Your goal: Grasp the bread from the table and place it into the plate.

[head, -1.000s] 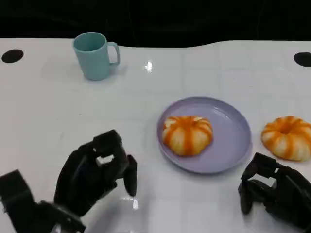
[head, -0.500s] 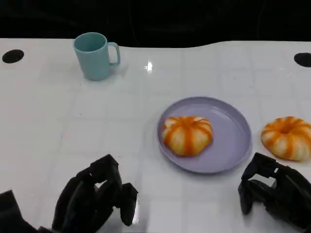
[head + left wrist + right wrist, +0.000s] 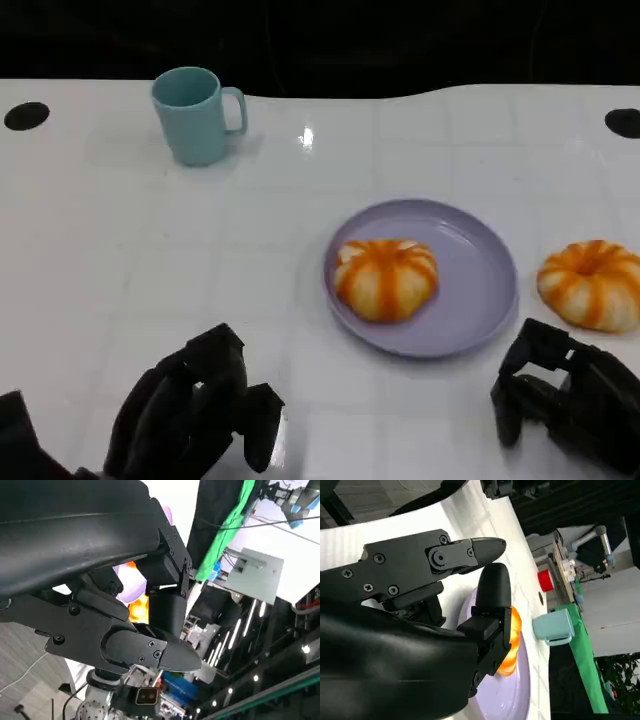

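A striped orange bread (image 3: pixel 386 277) lies in the left half of the purple plate (image 3: pixel 470 260) at the table's middle. Another such bread (image 3: pixel 592 283) sits on the white table just right of the plate. My left hand (image 3: pixel 195 415) hangs low near the front edge, well left of the plate, fingers loosely bent and holding nothing. My right hand (image 3: pixel 565 405) sits in front of the second bread, also empty, with its fingers nearly closed. The left wrist view catches the bread (image 3: pixel 137 607) and plate (image 3: pixel 131 585) past the fingers. In the right wrist view the bread (image 3: pixel 512 645) lies on the plate (image 3: pixel 505 695).
A teal mug (image 3: pixel 195 113) stands at the back left, with its handle to the right; the mug (image 3: pixel 555 625) also appears in the right wrist view. Black round holes (image 3: pixel 25 115) (image 3: pixel 622 122) mark the table's far corners. Beyond the far edge is dark.
My left hand has drawn back toward the front edge and sunk lower in the picture. The right hand, both breads, the plate and the mug have stayed put.
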You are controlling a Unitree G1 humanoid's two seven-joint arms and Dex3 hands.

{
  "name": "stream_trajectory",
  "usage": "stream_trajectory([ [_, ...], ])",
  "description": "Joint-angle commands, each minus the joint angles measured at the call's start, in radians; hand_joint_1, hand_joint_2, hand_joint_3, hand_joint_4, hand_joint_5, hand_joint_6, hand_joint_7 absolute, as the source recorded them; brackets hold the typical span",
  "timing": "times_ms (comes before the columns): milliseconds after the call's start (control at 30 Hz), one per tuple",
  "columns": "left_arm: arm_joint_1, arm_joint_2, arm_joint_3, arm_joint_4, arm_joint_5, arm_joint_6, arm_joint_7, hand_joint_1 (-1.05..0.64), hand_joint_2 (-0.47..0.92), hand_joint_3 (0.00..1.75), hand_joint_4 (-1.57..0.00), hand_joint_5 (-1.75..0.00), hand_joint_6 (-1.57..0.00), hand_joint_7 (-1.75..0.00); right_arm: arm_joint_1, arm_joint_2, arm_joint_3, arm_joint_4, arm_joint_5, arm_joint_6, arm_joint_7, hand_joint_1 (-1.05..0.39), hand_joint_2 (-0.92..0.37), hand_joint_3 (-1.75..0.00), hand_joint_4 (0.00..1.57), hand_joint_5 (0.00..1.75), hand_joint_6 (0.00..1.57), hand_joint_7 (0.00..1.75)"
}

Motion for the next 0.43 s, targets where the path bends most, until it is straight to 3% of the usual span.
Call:
stream_trajectory([
  [33, -0.005, -0.001, 0.012, 0.003, 0.008, -0.017, -0.013, -0.73, 0.92, 0.11, -1.1, -1.75, -0.91, -1.69, 0.008, -0.025, -0.005, 0.025, -0.004, -0.04, 0.014, -0.59, -0.92, -0.19, 0.7, 1.74, 0.64, 1.55],
  [433, -0.021, 0.001, 0.026, 0.026, 0.011, -0.007, -0.029, -0.75, 0.91, 0.1, -1.1, -1.75, -0.91, -1.66, 0.015, -0.029, 0.023, 0.003, -0.037, 0.016, -0.069, -0.63, -0.92, -0.19, 0.75, 1.75, 0.68, 1.62],
])
